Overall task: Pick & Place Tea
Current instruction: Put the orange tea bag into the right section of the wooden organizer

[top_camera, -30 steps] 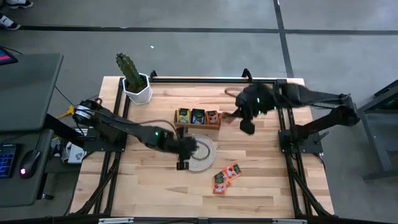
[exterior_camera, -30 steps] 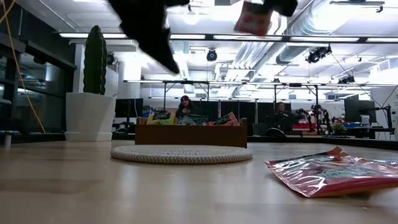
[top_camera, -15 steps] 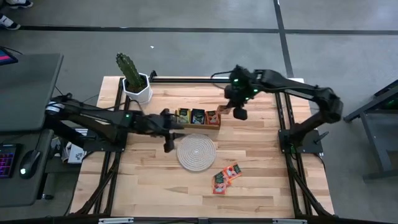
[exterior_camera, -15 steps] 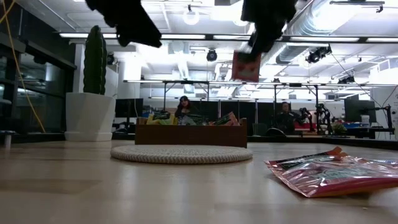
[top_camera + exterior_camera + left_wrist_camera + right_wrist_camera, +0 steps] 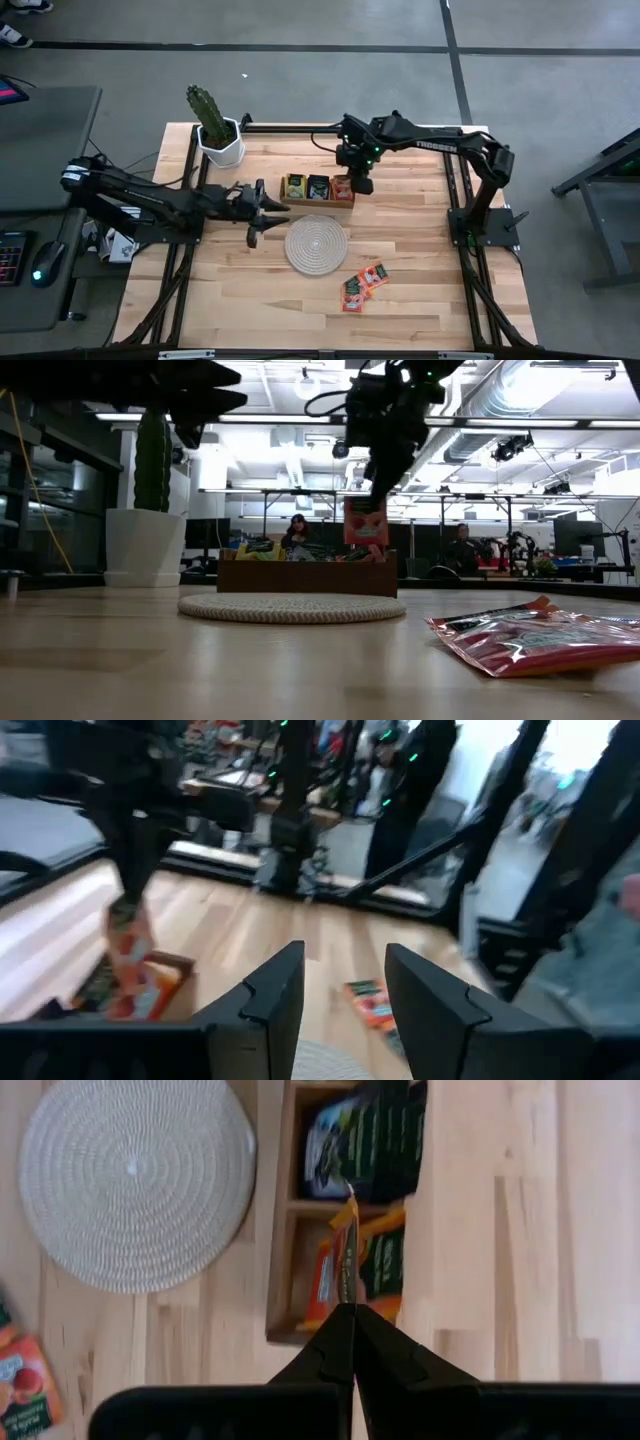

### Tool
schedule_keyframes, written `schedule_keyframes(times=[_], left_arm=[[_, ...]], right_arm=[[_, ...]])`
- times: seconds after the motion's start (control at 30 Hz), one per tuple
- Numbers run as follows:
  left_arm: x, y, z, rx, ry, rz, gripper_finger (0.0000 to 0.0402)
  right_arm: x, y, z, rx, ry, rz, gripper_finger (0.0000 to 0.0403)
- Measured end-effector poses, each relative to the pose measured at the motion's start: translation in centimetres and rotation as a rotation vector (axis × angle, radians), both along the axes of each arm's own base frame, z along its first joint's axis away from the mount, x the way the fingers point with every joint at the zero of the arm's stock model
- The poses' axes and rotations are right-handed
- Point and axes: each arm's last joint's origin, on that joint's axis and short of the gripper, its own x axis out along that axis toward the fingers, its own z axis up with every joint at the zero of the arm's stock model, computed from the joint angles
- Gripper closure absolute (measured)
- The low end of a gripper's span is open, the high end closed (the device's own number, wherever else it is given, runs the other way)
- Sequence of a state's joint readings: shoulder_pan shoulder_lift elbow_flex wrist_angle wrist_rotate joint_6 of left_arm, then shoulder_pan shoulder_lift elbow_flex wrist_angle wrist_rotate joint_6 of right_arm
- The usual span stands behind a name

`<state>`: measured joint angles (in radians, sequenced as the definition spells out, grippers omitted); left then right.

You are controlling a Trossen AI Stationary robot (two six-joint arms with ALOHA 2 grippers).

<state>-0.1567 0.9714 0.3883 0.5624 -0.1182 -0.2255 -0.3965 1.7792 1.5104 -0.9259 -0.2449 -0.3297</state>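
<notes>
A small heap of flat orange-red paper sachets (image 5: pixel 364 284) is lying on the pale wooden bench (image 5: pixel 420 260), nearer than the round pale woven mat (image 5: pixel 316 244). Beside the mat, the left gripper (image 5: pixel 262 207) is hovering with fingers parted, holding nothing. Beyond the mat, the right gripper (image 5: pixel 358 186) is pinching one orange-red sachet (image 5: pixel 365 523) just above the brown wooden three-compartment tray (image 5: pixel 318 201).

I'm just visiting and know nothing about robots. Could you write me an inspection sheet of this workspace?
Surface: wooden table.
Job's things: orange-red sachet pinched over the tray's end compartment; more sachets lie beside the round mat.
Clutter: potted cactus.
Grippers: right tool shut on the sachet; left tool open, empty, beside the tray.
Cables: yellow cable at the left arm's base.
Surroundings: person seated in the room behind.
</notes>
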Motion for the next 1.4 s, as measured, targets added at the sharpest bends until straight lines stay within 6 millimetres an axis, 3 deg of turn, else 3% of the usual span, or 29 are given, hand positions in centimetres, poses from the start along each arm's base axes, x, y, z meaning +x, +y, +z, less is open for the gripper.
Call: schedule_keyframes(times=[0.23,0.77,1.17,1.4], left_arm=[[-0.4,-0.1,-0.6,-0.022,-0.05,-0.052,0.0261],[-0.4,-0.1,-0.6,-0.016,-0.053,-0.065,0.0261],[-0.5,-0.2,-0.6,-0.022,-0.052,-0.084,0.0261],[-0.5,-0.2,-0.6,-0.022,-0.052,-0.084,0.0261]], right_arm=[[0.5,-0.2,0.5,0.019,-0.036,-0.039,0.0403],[0.3,0.0,-3.0,0.088,-0.031,-0.116,0.0403],[-0.3,0.2,-4.8,0.094,-0.005,-0.12,0.0403],[0.1,0.0,-4.8,0.08,-0.052,-0.143,0.0403]])
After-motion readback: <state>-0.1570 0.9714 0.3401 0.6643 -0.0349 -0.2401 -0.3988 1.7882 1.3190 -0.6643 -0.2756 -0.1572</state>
